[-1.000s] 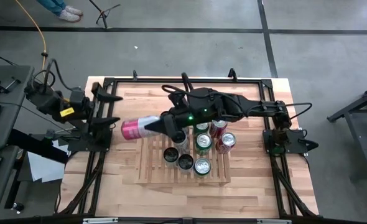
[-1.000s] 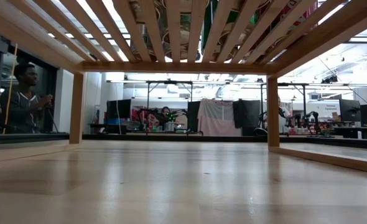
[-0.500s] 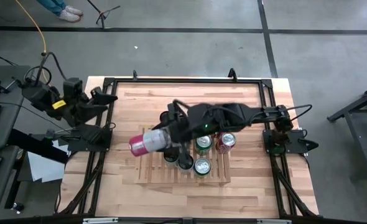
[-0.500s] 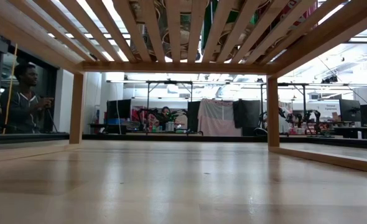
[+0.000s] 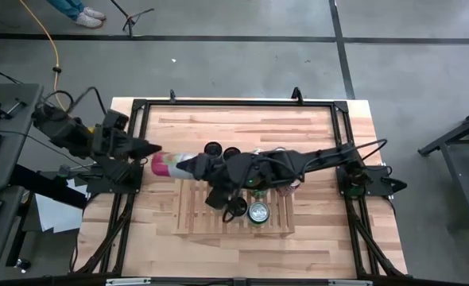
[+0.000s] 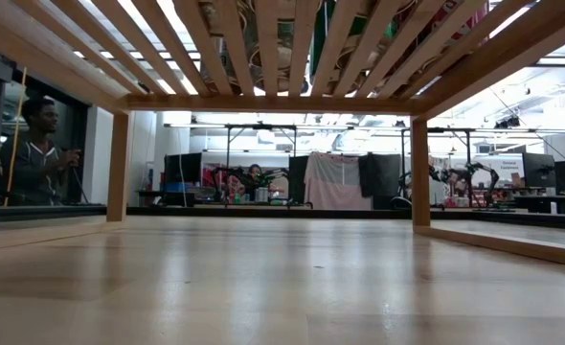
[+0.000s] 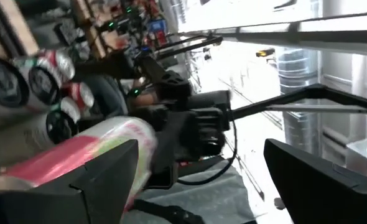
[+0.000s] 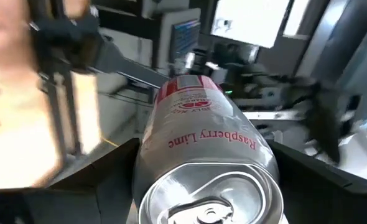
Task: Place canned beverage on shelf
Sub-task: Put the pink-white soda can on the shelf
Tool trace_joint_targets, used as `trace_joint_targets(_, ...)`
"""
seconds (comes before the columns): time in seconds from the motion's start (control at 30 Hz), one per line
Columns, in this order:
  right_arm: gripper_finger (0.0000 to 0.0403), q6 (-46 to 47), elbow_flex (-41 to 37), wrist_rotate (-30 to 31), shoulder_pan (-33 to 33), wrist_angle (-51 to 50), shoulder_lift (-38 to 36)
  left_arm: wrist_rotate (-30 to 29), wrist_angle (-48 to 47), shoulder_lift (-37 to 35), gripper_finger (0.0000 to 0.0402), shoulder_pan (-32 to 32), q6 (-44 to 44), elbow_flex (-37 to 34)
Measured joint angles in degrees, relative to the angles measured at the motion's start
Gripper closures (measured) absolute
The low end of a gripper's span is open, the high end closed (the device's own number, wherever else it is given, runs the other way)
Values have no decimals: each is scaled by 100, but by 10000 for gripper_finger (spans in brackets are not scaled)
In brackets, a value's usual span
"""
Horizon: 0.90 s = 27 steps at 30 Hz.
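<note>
A pink-and-white can [image 5: 168, 164] marked "Raspberry Lime" [image 8: 202, 124] lies level in my right gripper [image 5: 189, 165], above the tabletop just left of the slatted wooden shelf [image 5: 195, 214]. Several cans [image 5: 258, 212] stand upright on the shelf. My left gripper [image 5: 149, 149] is open at the can's pink end. In the left wrist view the can [image 7: 78, 149] shows beside one of its fingers. The low view shows the shelf's slats [image 6: 263, 38] from below. My right gripper pinches the can's side walls [image 8: 147, 180] near its pull-tab end between its two fingers. The fingers come level from the table's right and lie along the can. The can is lifted clear, lying level with its pink end toward the table's left. I cannot tell whether my left gripper touches the can.
My right arm [image 5: 298, 163] stretches over the far part of the shelf and hides some of the cans. A black frame [image 5: 234, 103] runs around the tabletop. A person [image 6: 38, 153] stands beyond the table in the low view.
My right gripper swung the can toward the near edge over the shelf's left part, then back toward the far left, keeping it level. My left gripper has turned toward the can's pink end.
</note>
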Motion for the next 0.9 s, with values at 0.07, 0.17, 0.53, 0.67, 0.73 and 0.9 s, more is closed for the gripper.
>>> trace_joint_targets(0.07, 100, -537, -1, 43, 9, 227, 40, 7, 36, 117, 64, 0, -246, 4)
trace_joint_targets(0.17, 100, -972, -13, 35, 54, 393, 72, 134, 56, 203, 64, -7, -577, 10)
trace_joint_targets(0.53, 100, -1171, 25, 227, 382, 654, 32, -134, 136, -256, 64, -3, -411, -4)
trace_joint_targets(0.67, 100, -1200, 17, 245, 391, 981, 3, -189, -483, -567, 64, 0, -983, 10)
trace_joint_targets(0.73, 100, -1193, 21, 254, 360, 1162, -32, -80, -908, -577, 64, 0, -1498, 0)
trace_joint_targets(0.9, 100, -1187, 22, 255, 280, 1166, -29, 373, -1358, -311, 64, 0, -2260, -2)
